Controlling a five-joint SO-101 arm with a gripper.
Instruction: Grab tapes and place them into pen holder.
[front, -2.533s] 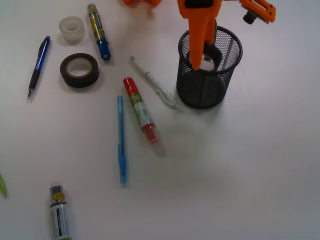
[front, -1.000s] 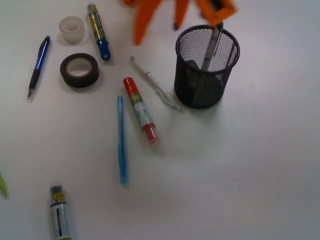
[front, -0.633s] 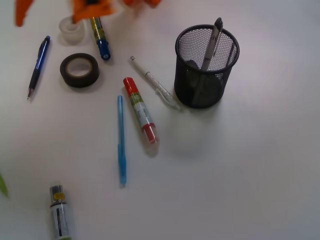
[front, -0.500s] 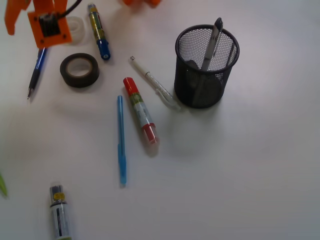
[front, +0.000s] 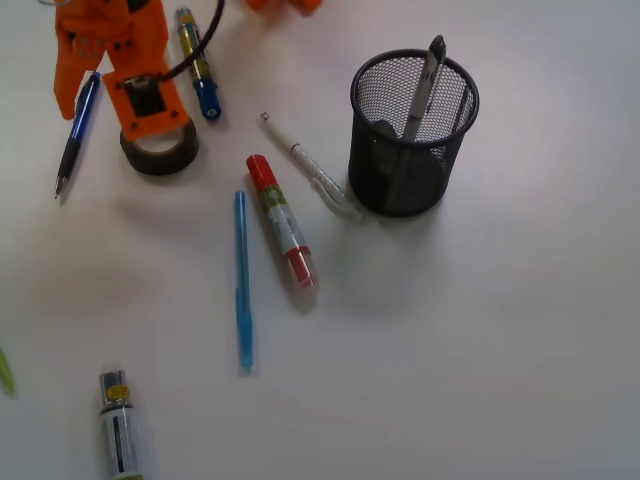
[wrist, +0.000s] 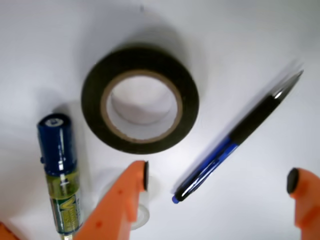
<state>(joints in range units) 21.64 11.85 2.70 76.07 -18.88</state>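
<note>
Gripper (wrist: 217, 182) over the left group of items, jaws spread wide and empty.
Black tape roll (wrist: 140, 99) lies flat on the white surface (front: 480, 330), just ahead of the fingertips; blue pen (wrist: 235, 137) lies between the jaws, blue-capped glue stick (wrist: 60, 172) beside them. Whitish tape mostly hidden under one finger. Pen holder (front: 413, 132) stands well apart, a dark roll visible inside.

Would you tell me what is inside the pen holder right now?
Inside the pen holder, a grey pen leans against the rim and a dark rounded shape sits low; the mesh hides what it is.
</note>
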